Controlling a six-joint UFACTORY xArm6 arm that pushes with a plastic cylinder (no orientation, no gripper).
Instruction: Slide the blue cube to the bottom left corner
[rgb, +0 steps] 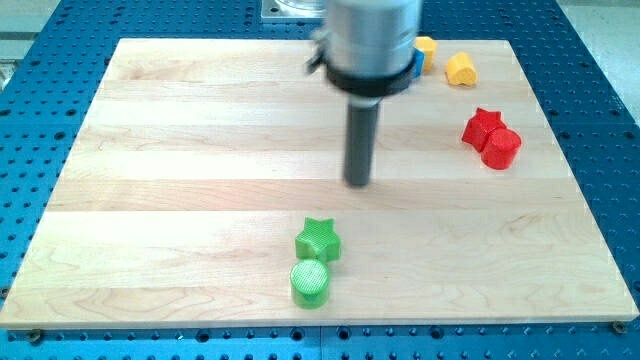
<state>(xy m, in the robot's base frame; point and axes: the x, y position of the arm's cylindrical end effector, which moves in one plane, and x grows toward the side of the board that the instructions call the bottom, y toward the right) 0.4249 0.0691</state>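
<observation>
Camera view: wooden desk (200, 130) on blue perforated base (590, 90). My tip (358, 184) rests on desk near centre; no hand on this arm, just straight dark rod, so nothing spread or pinching. Green star (318, 240) lies toward view's bottom from tip, apart from it; green cylinder (310, 283) touching star on its bottom side. Blue cube (420, 62) mostly hidden behind arm housing, toward view's top-right of tip, only sliver showing, beside yellow block (426, 45). Second yellow block (460, 69) right of that. Red star (483, 125) and red cylinder (501, 148) touching, well right of tip.
</observation>
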